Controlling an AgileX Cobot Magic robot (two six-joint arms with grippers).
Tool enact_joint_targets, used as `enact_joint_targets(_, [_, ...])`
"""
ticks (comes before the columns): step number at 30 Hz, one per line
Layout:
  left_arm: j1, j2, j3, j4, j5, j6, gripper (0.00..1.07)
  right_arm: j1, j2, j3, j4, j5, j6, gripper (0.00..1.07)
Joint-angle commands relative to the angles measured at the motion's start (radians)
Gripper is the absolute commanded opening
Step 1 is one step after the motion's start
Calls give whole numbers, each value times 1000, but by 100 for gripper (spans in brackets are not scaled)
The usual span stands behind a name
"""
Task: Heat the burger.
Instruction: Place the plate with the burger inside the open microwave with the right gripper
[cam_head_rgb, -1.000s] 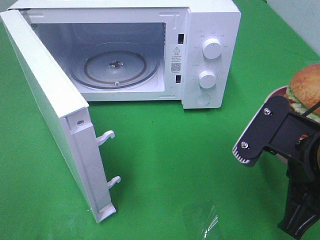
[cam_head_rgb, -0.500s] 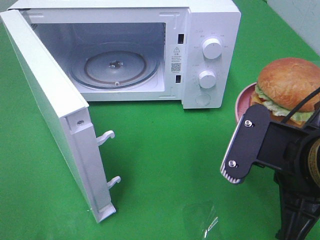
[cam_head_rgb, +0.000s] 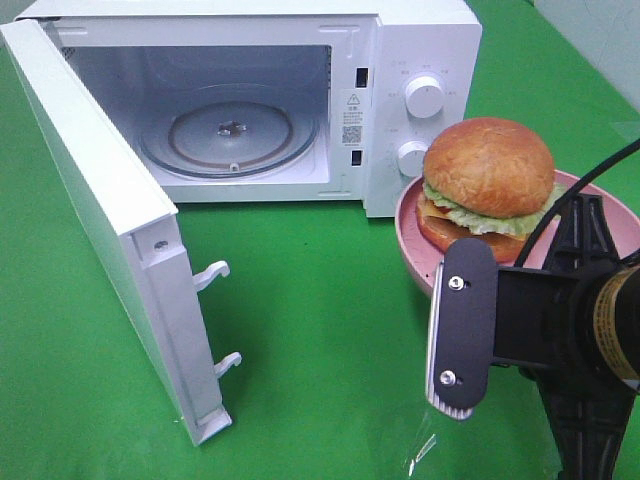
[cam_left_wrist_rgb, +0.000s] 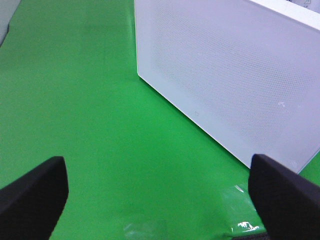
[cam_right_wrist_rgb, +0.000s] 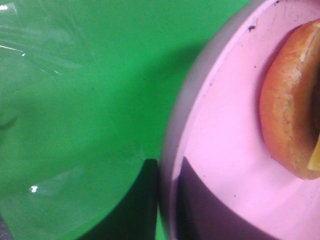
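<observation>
The right end effector (cam_right_wrist_rgb: 167, 210) is clamped on the rim of the pink plate (cam_head_rgb: 415, 245). The burger (cam_head_rgb: 488, 175) sits on this plate just beyond the grip, and the plate seems raised above the worktop (cam_head_rgb: 330, 300). I judge the burger light, soft and loosely stacked. It may slide if the plate tilts, so holding the rim level is better than squeezing the bun. Ahead and to the left of this end effector the microwave (cam_head_rgb: 420, 50) is open, with nothing on its turntable (cam_head_rgb: 230, 130). Its front corner and the door (cam_head_rgb: 100, 200) border the way. The left end effector (cam_left_wrist_rgb: 157, 195) has its fingers wide apart, empty, beside the door.
</observation>
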Motion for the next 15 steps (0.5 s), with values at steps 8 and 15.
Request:
enact_joint_targets(8, [2,-2,0,-8,-1,-1,89,4,-11,0,-108,-54,-132,2])
enact_joint_targets(15, [2,-2,0,-8,-1,-1,89,3,-11,0,-127,-144,-229,1])
